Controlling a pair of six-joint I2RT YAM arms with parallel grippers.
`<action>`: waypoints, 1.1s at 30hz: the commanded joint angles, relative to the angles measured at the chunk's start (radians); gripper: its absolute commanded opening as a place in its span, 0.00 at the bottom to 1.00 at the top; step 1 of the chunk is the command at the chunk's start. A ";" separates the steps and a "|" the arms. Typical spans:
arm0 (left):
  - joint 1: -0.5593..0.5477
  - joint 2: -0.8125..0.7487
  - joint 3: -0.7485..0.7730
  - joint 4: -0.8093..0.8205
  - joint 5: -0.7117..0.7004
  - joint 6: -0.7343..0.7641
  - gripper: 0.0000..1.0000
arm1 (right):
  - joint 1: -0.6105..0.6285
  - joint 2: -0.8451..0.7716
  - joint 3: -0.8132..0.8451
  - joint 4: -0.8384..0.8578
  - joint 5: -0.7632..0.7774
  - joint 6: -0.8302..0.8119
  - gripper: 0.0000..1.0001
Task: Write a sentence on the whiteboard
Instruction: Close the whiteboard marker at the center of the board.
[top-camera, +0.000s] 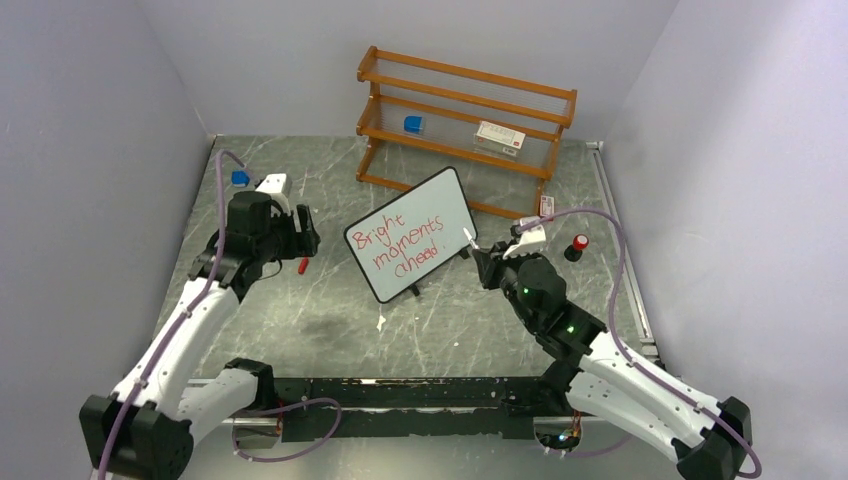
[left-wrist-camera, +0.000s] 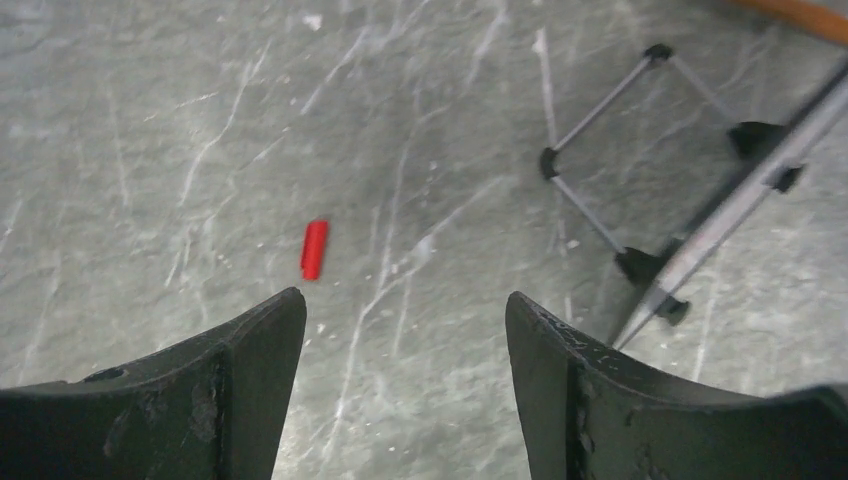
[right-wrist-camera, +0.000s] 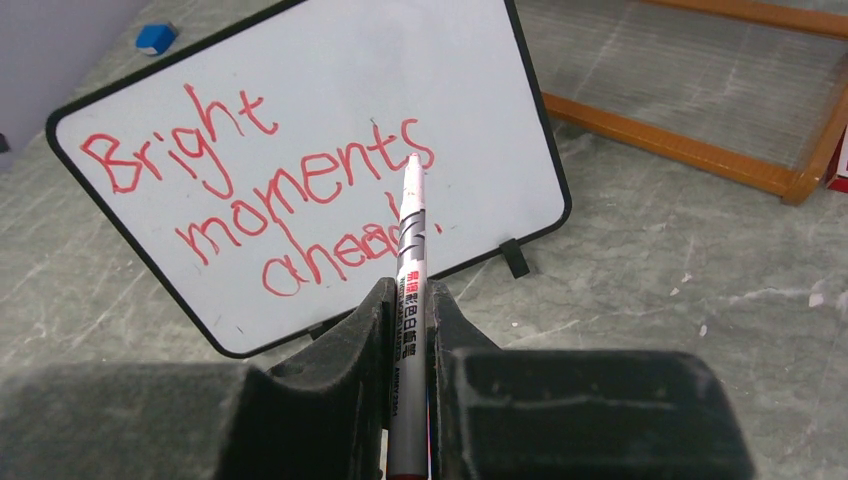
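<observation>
Marker (right-wrist-camera: 411, 215) in right gripper (right-wrist-camera: 410, 297), by whiteboard (right-wrist-camera: 330, 90)

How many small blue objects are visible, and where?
2. One blue object sits on the wooden shelf; the other lies on the table, far left. Others may be hidden.

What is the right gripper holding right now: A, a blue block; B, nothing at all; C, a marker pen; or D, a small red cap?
C: in the right wrist view the right gripper is clamped on the marker, whose tip points toward the whiteboard.
</observation>
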 joint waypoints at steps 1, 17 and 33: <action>0.052 0.105 0.086 -0.101 -0.016 0.049 0.75 | -0.007 -0.048 -0.014 0.015 0.013 0.015 0.00; 0.124 0.576 0.233 -0.135 0.011 0.189 0.56 | -0.005 -0.098 -0.032 0.022 0.031 0.027 0.00; 0.124 0.799 0.294 -0.153 0.024 0.248 0.32 | -0.004 -0.070 -0.030 0.027 0.026 0.027 0.00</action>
